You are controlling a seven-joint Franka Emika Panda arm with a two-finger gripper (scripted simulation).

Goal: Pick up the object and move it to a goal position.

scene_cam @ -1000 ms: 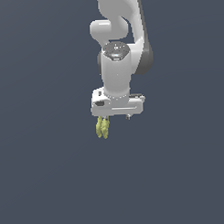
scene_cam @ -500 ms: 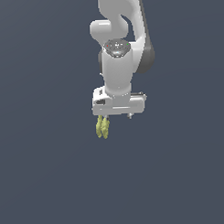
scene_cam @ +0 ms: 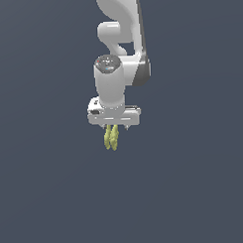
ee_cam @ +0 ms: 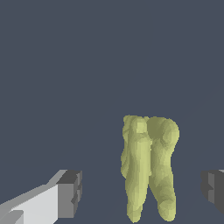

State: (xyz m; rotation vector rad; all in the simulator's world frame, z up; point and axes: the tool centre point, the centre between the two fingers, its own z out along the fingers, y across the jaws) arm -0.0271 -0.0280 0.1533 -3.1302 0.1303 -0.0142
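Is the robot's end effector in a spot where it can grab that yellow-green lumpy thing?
Probably yes: the end effector is open, its fingers flank the yellow-green lumpy thing, and nothing blocks them.

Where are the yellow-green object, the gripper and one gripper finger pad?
yellow-green object [ee_cam: 149,168]: wrist view, middle of its lumpy body.
gripper [scene_cam: 114,124]: exterior view, midway between fingertips.
finger pad [ee_cam: 69,194]: wrist view, dark pad face.

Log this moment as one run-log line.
arm: over object | gripper: open, pads apart from object | object: yellow-green lumpy elongated thing between the pads, not gripped | goal: not visible
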